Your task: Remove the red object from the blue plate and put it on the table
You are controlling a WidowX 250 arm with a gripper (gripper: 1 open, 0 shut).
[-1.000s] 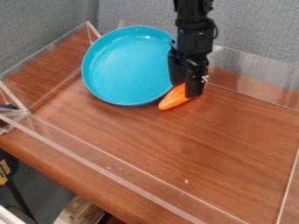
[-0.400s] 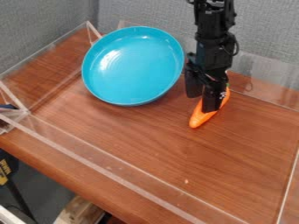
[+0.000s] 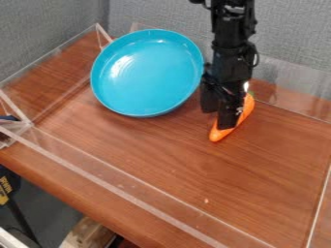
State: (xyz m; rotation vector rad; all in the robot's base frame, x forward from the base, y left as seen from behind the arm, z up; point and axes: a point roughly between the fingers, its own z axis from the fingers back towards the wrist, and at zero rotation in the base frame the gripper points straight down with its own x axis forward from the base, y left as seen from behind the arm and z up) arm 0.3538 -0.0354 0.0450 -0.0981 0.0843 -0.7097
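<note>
Gripper (image 3: 229, 107) has let go of carrot toy (image 3: 230, 123), tip on table (image 3: 155, 165) beside blue plate (image 3: 145, 73); lift straight.

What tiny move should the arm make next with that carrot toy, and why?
Probably lift the open tool slightly. The red object is already clear of the blue plate and sits on the table, with the tool open at its upper end.

One blue plate (image 3: 146, 73) sits on one table (image 3: 155, 160). One red carrot toy (image 3: 233, 124) is there too. One robot arm reaches down, ending in one claw (image 3: 226, 108). That makes two loose things in all.
</note>
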